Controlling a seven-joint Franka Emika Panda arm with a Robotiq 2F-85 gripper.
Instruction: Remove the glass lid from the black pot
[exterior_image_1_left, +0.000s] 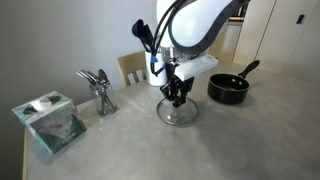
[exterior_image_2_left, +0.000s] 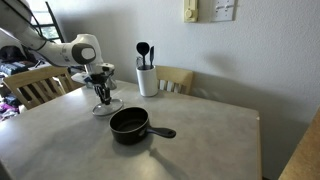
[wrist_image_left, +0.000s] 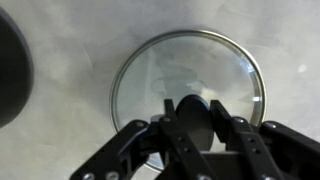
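The glass lid (exterior_image_1_left: 178, 114) lies flat on the grey table, off the pot; it also shows in an exterior view (exterior_image_2_left: 104, 108) and takes up the middle of the wrist view (wrist_image_left: 190, 65). My gripper (exterior_image_1_left: 178, 97) (exterior_image_2_left: 103, 96) stands straight above it, and in the wrist view its fingers (wrist_image_left: 197, 122) are closed against both sides of the lid's black centre knob. The black pot (exterior_image_1_left: 228, 90) (exterior_image_2_left: 129, 124) stands uncovered a short way from the lid, its long handle angled upward. Its edge shows at the left of the wrist view (wrist_image_left: 10, 70).
A white utensil holder (exterior_image_2_left: 147, 79) with black utensils stands at the table's wall side. A tissue box (exterior_image_1_left: 48, 121) and a cluster of metal utensils (exterior_image_1_left: 99, 87) sit further along the table. Wooden chairs (exterior_image_2_left: 179, 78) (exterior_image_2_left: 35, 86) border the table.
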